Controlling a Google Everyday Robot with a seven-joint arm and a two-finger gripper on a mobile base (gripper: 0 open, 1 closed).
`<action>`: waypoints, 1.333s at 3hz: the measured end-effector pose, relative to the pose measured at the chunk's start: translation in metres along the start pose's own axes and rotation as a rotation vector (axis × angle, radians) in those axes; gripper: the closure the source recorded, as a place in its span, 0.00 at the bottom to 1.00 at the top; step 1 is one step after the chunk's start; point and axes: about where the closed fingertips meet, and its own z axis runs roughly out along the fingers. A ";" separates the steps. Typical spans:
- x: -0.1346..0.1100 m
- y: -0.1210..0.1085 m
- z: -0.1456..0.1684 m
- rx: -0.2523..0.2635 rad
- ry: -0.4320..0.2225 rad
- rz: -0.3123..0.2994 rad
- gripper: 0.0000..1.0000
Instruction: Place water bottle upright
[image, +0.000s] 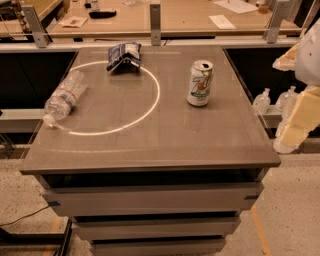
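The water bottle (65, 97) lies on its side at the left edge of the grey table (150, 145). It is clear crinkled plastic with a white-and-red label band, and its white cap points toward the front left. My gripper (294, 111), cream-coloured, hangs off the table's right side, well above its edge. It is far from the bottle and holds nothing that I can see. A green-and-white soda can (200, 83) stands upright at the right of the table.
A crumpled blue-and-white snack bag (124, 55) lies at the back of the table. A bright ring of light (150, 107) marks the tabletop. Small clear nozzle-top bottles (262, 101) stand on a shelf to the right. Wooden desks (180, 17) stand behind a rail.
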 end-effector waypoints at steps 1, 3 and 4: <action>-0.001 0.000 -0.001 -0.002 -0.009 0.000 0.00; -0.008 0.009 0.002 -0.046 -0.156 0.078 0.00; -0.010 0.011 0.006 -0.031 -0.171 0.148 0.00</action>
